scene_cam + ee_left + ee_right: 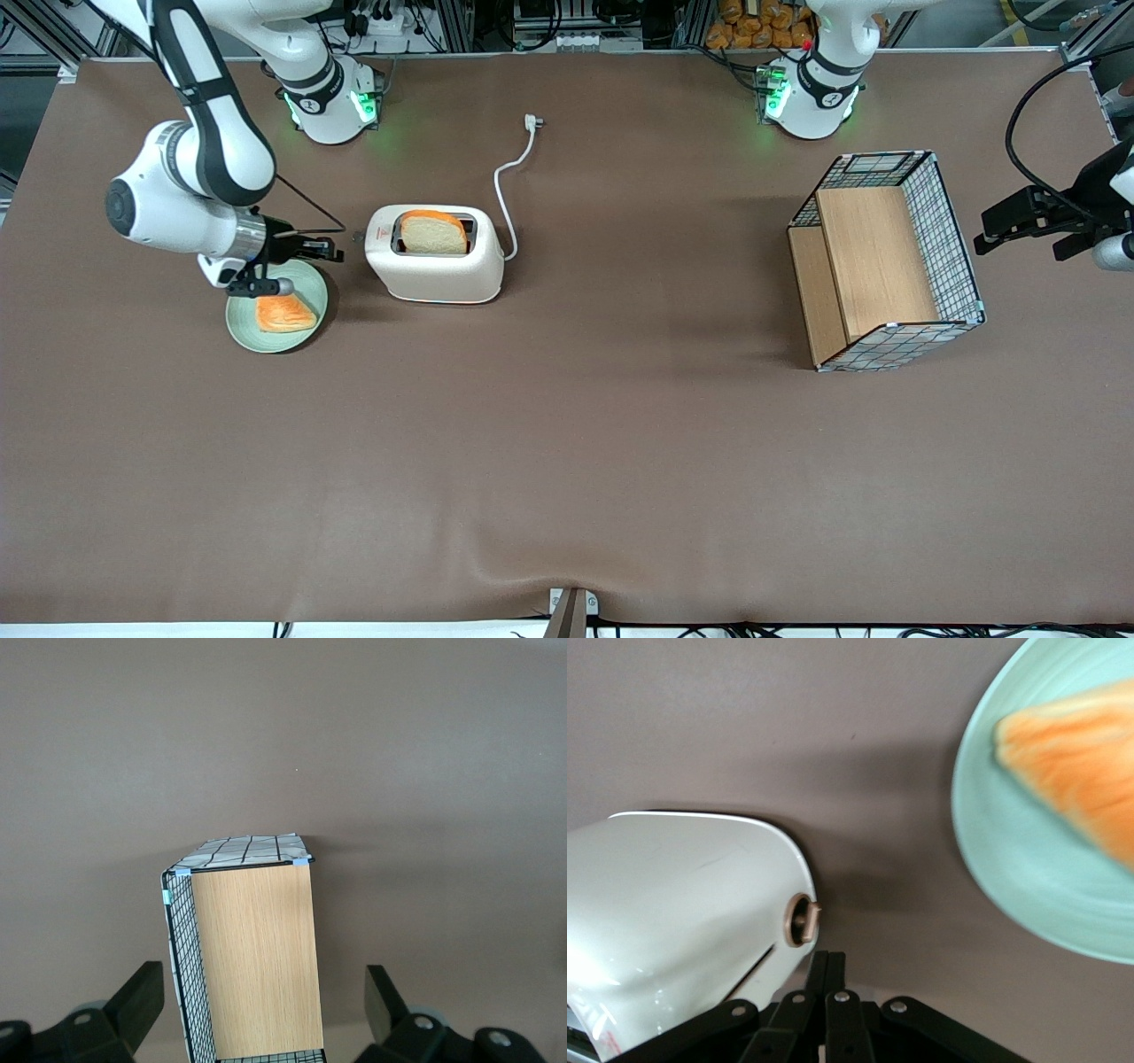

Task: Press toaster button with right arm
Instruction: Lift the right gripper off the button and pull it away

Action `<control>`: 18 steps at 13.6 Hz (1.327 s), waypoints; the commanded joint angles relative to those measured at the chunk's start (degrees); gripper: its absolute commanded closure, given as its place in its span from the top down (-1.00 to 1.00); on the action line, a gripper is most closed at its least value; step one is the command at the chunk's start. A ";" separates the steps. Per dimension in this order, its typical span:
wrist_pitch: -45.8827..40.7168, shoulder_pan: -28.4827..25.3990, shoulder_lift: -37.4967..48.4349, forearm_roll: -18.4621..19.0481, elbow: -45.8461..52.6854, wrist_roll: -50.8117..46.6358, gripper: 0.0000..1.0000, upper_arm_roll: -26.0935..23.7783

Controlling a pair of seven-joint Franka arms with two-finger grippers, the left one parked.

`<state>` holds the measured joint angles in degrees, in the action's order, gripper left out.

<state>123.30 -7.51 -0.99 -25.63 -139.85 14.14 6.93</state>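
Observation:
The cream-white toaster (434, 266) stands on the brown table with a bread slice (432, 232) upright in its slot. A small pale tab, the toaster button (358, 237), sticks out of the narrow end that faces the right arm (190, 190). My gripper (339, 253) is shut and empty, its tips just short of that end and slightly nearer the front camera than the tab. In the wrist view the gripper (830, 958) points at the toaster (673, 904), close beside a round brass knob (802, 920) and a dark slit. The tab itself is hidden there.
A pale green plate (310, 282) with a toast slice (285, 314) lies under the wrist, beside the toaster. The white cord (505, 190) and plug (532, 121) trail toward the arm bases. A wire-mesh wooden basket (886, 257) stands toward the parked arm's end.

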 commanded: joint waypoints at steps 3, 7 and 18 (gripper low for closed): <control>-16.38 5.04 -0.23 12.42 16.05 0.63 1.00 1.77; -22.74 6.98 -0.50 17.36 25.22 0.72 1.00 2.21; -40.84 9.88 -5.77 27.74 58.09 2.56 1.00 0.10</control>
<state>86.84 0.28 -2.02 1.01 -90.48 15.63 8.43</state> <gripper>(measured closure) 0.000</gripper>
